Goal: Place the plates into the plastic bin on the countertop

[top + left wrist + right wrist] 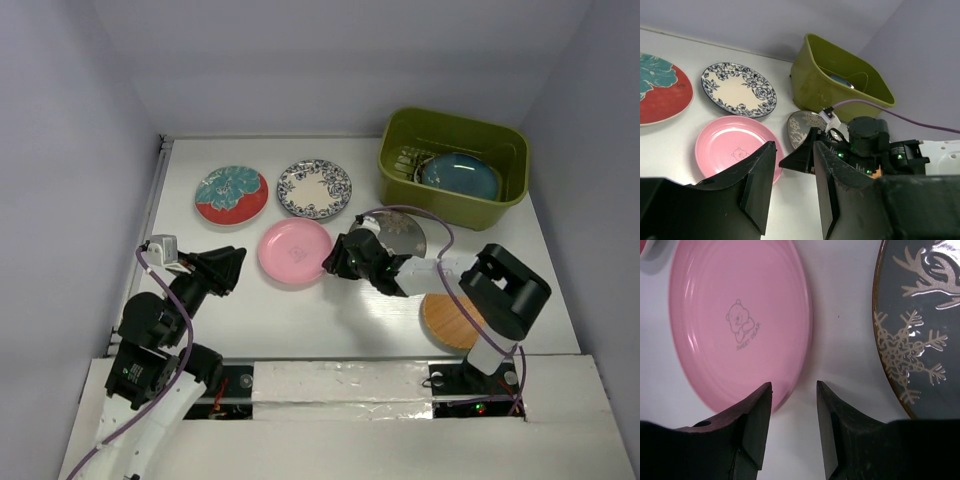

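Observation:
The pink plate (293,250) lies flat on the white countertop (300,310). My right gripper (336,261) is open just at its right rim; in the right wrist view the plate (735,325) edge sits by the left finger, with the gripper (794,387) empty. My left gripper (236,268) is open and empty left of the pink plate (732,145). The red-teal plate (231,194) and white-blue plate (314,188) lie behind. The grey deer plate (400,232) and orange plate (452,320) are partly under my right arm. The olive bin (452,155) holds a dark teal plate (458,176).
Grey walls enclose the countertop on three sides. A purple cable (425,215) loops over the right arm. The bin (840,80) stands at the far right corner. The mint green plate is not visible.

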{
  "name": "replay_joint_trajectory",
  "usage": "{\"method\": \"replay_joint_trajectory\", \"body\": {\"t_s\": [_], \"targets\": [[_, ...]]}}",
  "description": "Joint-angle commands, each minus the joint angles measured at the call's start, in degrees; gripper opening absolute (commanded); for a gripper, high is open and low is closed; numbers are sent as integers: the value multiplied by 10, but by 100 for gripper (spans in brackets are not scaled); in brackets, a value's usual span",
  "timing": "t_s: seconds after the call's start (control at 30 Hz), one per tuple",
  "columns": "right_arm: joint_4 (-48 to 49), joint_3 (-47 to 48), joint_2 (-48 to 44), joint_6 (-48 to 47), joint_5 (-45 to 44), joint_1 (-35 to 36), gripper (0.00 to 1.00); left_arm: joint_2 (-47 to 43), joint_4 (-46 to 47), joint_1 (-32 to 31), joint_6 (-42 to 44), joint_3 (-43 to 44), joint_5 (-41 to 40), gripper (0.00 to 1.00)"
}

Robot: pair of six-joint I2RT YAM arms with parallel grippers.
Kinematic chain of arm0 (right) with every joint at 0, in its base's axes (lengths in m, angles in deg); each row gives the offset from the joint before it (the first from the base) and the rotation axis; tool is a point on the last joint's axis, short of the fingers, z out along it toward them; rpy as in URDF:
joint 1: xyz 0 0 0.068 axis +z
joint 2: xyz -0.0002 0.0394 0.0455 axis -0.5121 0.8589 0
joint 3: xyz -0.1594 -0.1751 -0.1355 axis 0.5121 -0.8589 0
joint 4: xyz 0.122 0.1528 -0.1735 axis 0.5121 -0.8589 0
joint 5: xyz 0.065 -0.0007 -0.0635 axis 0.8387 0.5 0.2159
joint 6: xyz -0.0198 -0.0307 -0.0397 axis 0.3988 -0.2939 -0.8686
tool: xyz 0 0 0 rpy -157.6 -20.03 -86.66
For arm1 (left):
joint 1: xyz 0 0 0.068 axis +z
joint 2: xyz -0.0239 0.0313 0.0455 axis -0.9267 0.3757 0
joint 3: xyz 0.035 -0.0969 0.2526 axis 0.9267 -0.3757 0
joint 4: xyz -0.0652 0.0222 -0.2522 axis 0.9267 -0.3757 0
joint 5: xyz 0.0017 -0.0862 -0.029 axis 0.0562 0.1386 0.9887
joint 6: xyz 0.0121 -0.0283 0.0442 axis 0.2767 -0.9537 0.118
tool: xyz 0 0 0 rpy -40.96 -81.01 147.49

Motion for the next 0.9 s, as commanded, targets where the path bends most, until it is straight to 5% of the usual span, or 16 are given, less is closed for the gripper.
{"method": "replay_joint_trajectory", "body": {"t_s": [0.0,0.17,0.37,0.6,0.73,0.87], "targets": [[41,39,15,30,-43,0,47,4,26,-4,0,8,4,33],[56,50,62,43,-47,0,39,3,26,-4,0,8,4,33],[70,5,-2,61,-53,0,2,1,26,-4,0,8,4,33],[6,-51,-203,17,-84,11,0,-3,26,-4,0,8,3,33],[-68,-13,-314,-52,-88,-100,0,-6,24,-4,-2,8,-2,33],[-114,66,-321,-127,-74,-288,0,-10,12,-4,-11,12,-28,35]]}}
